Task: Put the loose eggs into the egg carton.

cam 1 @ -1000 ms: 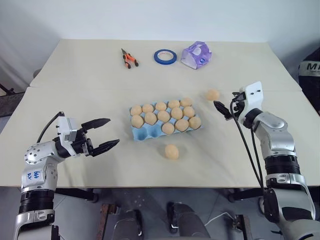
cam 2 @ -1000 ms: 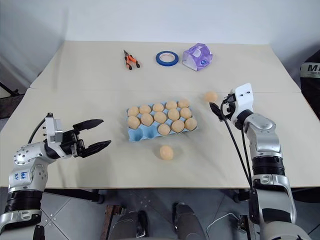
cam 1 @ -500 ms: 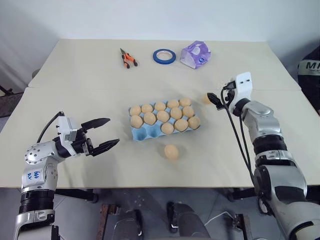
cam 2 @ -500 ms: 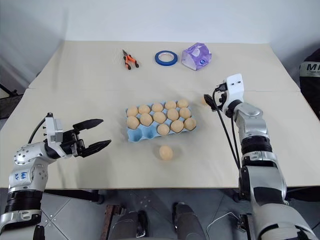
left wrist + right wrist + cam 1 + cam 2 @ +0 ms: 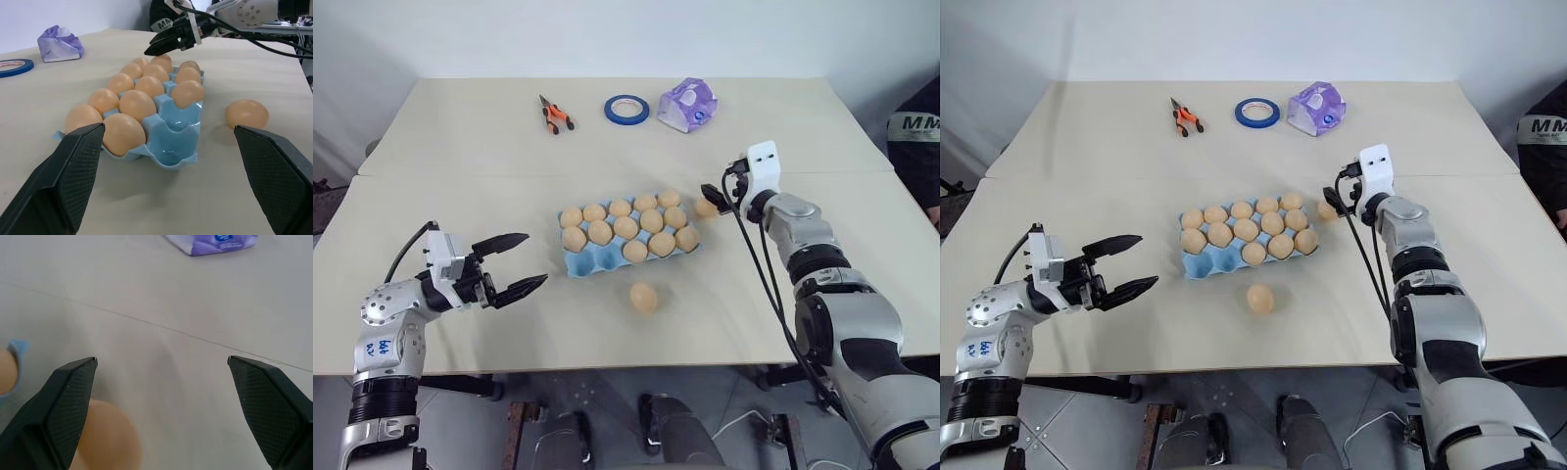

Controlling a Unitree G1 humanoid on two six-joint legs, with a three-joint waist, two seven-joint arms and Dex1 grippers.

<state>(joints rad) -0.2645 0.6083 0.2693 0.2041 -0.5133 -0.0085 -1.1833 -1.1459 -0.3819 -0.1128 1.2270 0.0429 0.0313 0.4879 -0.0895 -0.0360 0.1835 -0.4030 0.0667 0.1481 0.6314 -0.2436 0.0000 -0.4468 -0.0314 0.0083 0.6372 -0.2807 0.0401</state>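
The light-blue egg carton [image 5: 598,261] lies mid-table with several tan eggs in its cups; the front-left cups show bare blue. One loose egg [image 5: 644,297] rests on the table in front of the carton. A second loose egg [image 5: 706,207] lies just off the carton's right end. My right gripper [image 5: 710,192] hovers over that egg, open, and the egg [image 5: 105,436] sits low beside one finger [image 5: 73,387]. My left gripper [image 5: 521,262] stays open at the left, apart from the carton, pointing at it.
Orange-handled pliers [image 5: 551,115], a blue tape ring [image 5: 626,109] and a purple-and-white packet [image 5: 685,104] sit along the far side of the table. A seam [image 5: 460,176] runs across the tabletop behind the carton.
My right gripper has moved left toward the carton and now hangs over the loose egg there. That egg now lies nearer the carton's end. The left gripper has held still.
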